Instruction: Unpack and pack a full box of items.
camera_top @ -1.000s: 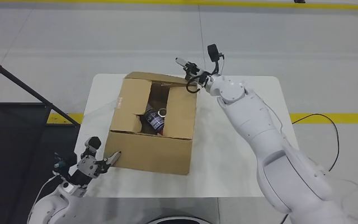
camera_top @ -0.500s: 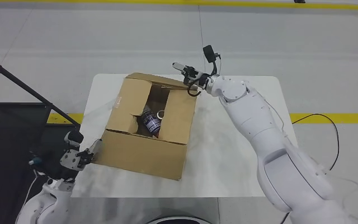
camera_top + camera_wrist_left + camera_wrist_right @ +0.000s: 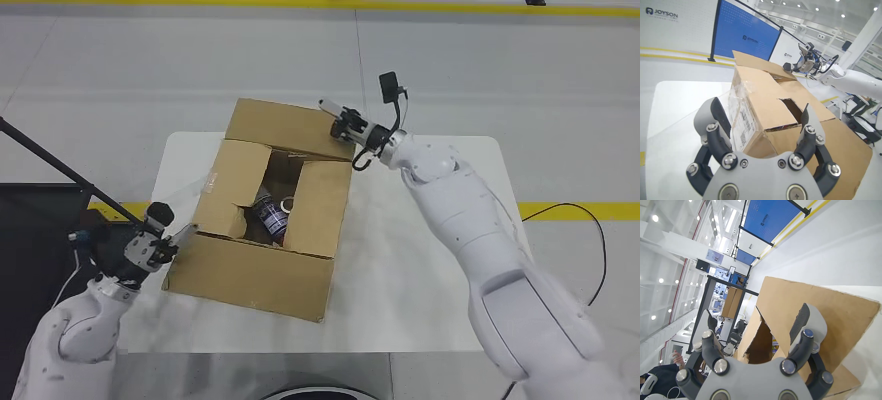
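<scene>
Far flap (image 3: 285, 125) of the box (image 3: 255, 275) on the table (image 3: 430, 300) now lies back w/ right gripper (image 3: 757, 313) at it & left gripper (image 3: 761, 111) back by the near-left corner — both jaws wide, empty — 1 step nearer unpacking.

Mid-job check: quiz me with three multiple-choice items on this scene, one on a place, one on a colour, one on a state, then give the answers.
1. Where is the right gripper?
A. At the far flap of the box.
B. Deep inside it.
C. Underneath it.

2. What colour is the table?
A. Green.
B. White.
C. Black.

3. How is the left gripper?
A. Shut on a flap.
B. Shut on nothing.
C. Open.

Answers:
1 A, the top view shows it at the far flap's corner.
2 B, its bare top is white around the box.
3 C, its fingers stand apart by the box's near corner.
</scene>
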### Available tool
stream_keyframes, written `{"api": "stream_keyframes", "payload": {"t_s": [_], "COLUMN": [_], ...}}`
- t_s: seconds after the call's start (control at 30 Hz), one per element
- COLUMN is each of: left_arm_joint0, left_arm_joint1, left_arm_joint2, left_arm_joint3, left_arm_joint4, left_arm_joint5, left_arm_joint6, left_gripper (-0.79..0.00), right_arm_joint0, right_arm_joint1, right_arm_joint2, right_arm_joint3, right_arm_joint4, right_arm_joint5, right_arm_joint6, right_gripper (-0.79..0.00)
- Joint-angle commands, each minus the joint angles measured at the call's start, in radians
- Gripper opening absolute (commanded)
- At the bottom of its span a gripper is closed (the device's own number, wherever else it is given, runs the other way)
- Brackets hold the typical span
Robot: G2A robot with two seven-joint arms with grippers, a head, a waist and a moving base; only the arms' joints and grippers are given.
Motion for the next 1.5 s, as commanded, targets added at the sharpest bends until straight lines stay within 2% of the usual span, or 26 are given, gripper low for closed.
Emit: {"api": "stream_keyframes", "payload": {"t_s": [0.0, 0.37, 0.73, 1.0, 1.27, 1.47], "left_arm_joint0": [-0.023, -0.040, 0.002, 0.044, 0.072, 0.111], "left_arm_joint1": [0.004, 0.017, 0.029, 0.034, 0.038, 0.035], "left_arm_joint2": [0.006, 0.035, 0.035, 0.042, 0.041, -0.002], "left_arm_joint3": [0.013, 0.017, -0.006, -0.041, -0.065, -0.075], "left_arm_joint4": [-0.007, -0.012, -0.034, -0.002, 0.045, 0.043], "left_arm_joint5": [-0.024, -0.081, -0.148, -0.192, -0.215, -0.157], "left_arm_joint6": [-0.032, -0.091, -0.104, -0.093, -0.065, 0.035], "left_gripper": [0.000, 0.000, 0.000, 0.000, 0.000, 0.000], "right_arm_joint0": [-0.011, -0.079, -0.155, -0.195, -0.222, -0.225], "right_arm_joint1": [0.011, 0.064, 0.102, 0.119, 0.129, 0.115], "right_arm_joint2": [0.013, 0.080, 0.135, 0.166, 0.156, 0.095], "right_arm_joint3": [-0.018, -0.176, -0.377, -0.476, -0.573, -0.616], "right_arm_joint4": [0.001, -0.029, -0.079, -0.066, -0.094, -0.137], "right_arm_joint5": [-0.011, 0.017, 0.106, 0.149, 0.213, 0.313], "right_arm_joint6": [0.012, 0.036, 0.065, 0.175, 0.287, 0.320], "right_gripper": [0.000, 0.000, 0.000, 0.000, 0.000, 0.000]}}
